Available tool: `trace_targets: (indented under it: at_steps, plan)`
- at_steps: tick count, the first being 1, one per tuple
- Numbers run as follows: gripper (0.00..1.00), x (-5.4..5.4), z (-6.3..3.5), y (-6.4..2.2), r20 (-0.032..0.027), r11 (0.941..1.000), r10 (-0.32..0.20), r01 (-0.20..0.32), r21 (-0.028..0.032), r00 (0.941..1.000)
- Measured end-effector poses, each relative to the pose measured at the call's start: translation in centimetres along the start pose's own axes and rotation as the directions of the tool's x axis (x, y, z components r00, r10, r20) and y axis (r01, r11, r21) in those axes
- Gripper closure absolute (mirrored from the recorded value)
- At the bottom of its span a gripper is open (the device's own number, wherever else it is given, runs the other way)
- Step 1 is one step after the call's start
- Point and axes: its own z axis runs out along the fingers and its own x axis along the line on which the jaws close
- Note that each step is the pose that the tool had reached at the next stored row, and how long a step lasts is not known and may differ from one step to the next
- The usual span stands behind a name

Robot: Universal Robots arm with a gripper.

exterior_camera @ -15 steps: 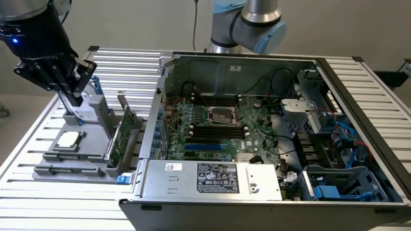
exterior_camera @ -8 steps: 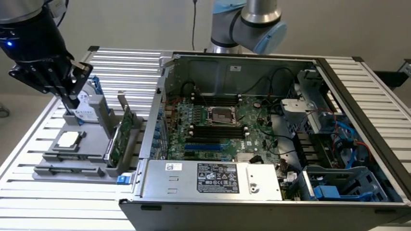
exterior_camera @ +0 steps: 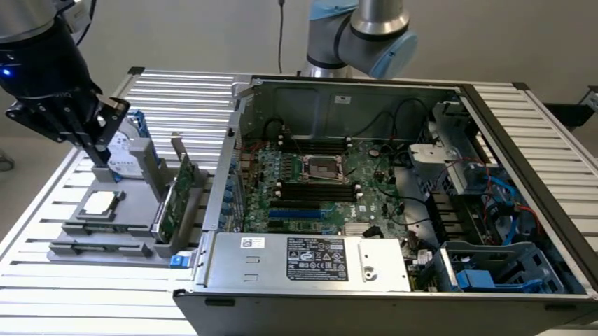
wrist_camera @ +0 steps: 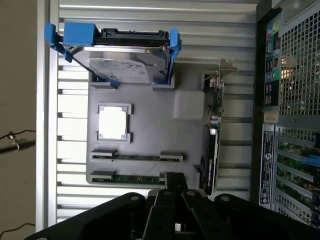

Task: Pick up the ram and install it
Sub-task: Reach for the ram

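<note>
Exterior view: the open grey metal computer case (exterior_camera: 327,105) takes up the centre and right of the slatted aluminium counter (exterior_camera: 187,91). Its green motherboard (exterior_camera: 374,196) is exposed. The long black plastic slots (exterior_camera: 318,192) beside the processor socket appear unfilled. A flat grey fixture tray (exterior_camera: 131,213) sits on the counter at the exterior view's left of the case. The black end effector (exterior_camera: 103,171) hangs above the far part of the tray, in front of a silver hard drive in a blue plastic caddy (exterior_camera: 126,150), apart from the tray surface.

Step in hand, as judged: approach to the pick. Nothing is lifted. The end effector (wrist_camera: 175,182) has its fingers brought together with nothing between them.

Location: the ram (wrist_camera: 132,178), a long, thin green circuit-board stick, rests along the near edge of the tray, with grey clips at both ends. From above it shows as a narrow strip, so it appears to stand on its long edge. A second, like stick (wrist_camera: 137,156) lies parallel just beside it, toward a square silver processor (wrist_camera: 112,122). A taller green card with a metal bracket (wrist_camera: 215,145) stands at the tray side next to the case.

Requirement, as judged: a grasp calls for parted fingers, aligned across the thin faces of the ram, between the clips. The neighbouring stick leaves little clearance.
</note>
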Motion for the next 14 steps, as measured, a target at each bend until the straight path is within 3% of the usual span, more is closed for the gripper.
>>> trace_targets:
  at_steps: [14]
  plan:
    - [0.89, 0.8, 1.01, -1.37, -0.0186, 1.0, -0.008, 0.008, -0.0002, 0.9998]
